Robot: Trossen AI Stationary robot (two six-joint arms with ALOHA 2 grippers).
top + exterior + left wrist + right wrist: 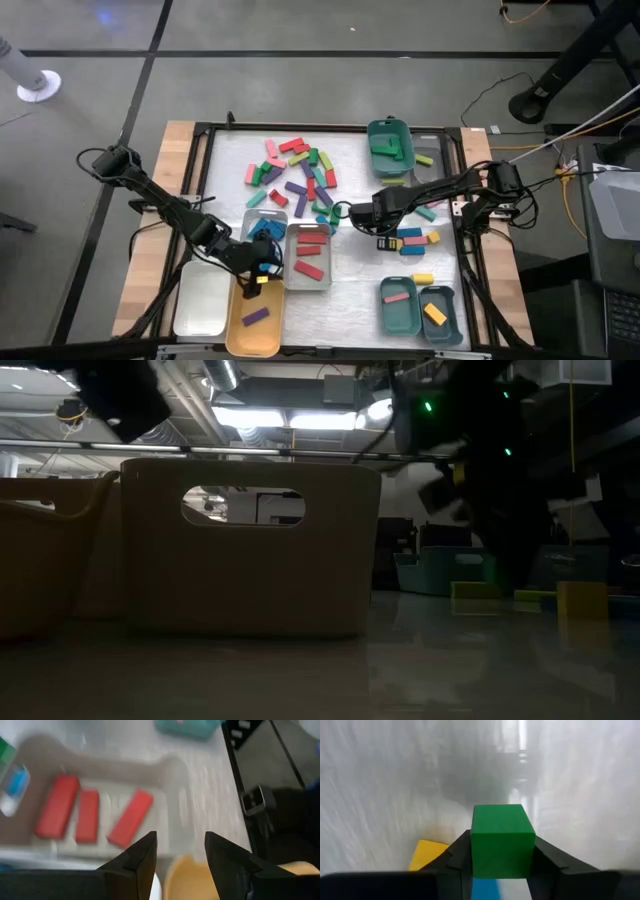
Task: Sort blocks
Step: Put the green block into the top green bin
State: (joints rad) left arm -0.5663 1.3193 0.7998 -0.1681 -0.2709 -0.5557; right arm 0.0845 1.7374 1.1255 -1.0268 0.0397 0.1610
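Observation:
Loose blocks in many colours lie in a pile on the white mat at the far middle. Well right of the pile my right gripper points down, shut on a green block. My left gripper hovers open with nothing between its fingers, over the border between the orange tray and the grey tray. That grey tray holds three red blocks. A purple block lies in the orange tray. My right gripper pinches the green block between its two fingers, one on each of two opposite sides. The fingers come from above and point down. The block stands on end along the fingers, its square end face toward the wrist camera; its lower end is hidden.
A white tray stands left of the orange one, and a grey tray with blue blocks lies beyond it. A teal tray with green blocks sits at the far right. Two teal trays stand near right. Loose blocks lie between.

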